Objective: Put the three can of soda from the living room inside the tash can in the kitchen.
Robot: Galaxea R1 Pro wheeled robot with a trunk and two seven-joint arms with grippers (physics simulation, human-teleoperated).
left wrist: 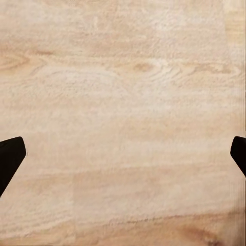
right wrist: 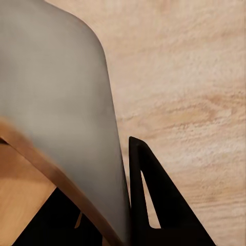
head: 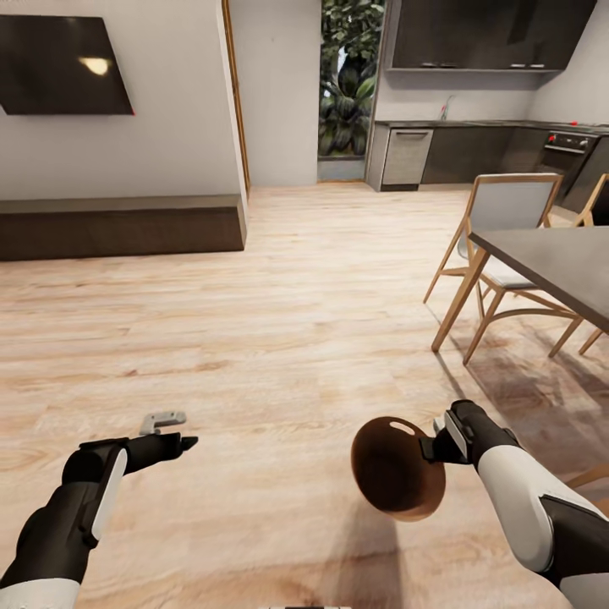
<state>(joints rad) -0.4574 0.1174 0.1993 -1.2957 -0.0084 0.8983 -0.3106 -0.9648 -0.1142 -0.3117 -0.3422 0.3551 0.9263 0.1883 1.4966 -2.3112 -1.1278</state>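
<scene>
My right gripper [head: 438, 441] is shut on the rim of the tash can [head: 396, 467], a round glossy brown bin held tilted above the wood floor, its open mouth facing the head camera. In the right wrist view the bin's grey outer wall [right wrist: 56, 102] and brown rim sit against a black finger [right wrist: 154, 205]. At the lower left my left gripper [head: 175, 430] hangs open over bare floor. The left wrist view has its two fingertips far apart at the picture's edges, with nothing between them [left wrist: 123, 159]. The soda cans are out of view.
A dark dining table [head: 558, 262] with wooden chairs [head: 507, 211] stands at the right. A wall TV [head: 63, 63] and a low dark ledge [head: 118, 224] are at the left. Kitchen cabinets [head: 474, 152] and a glass doorway with plants [head: 348, 85] lie ahead across open plank floor.
</scene>
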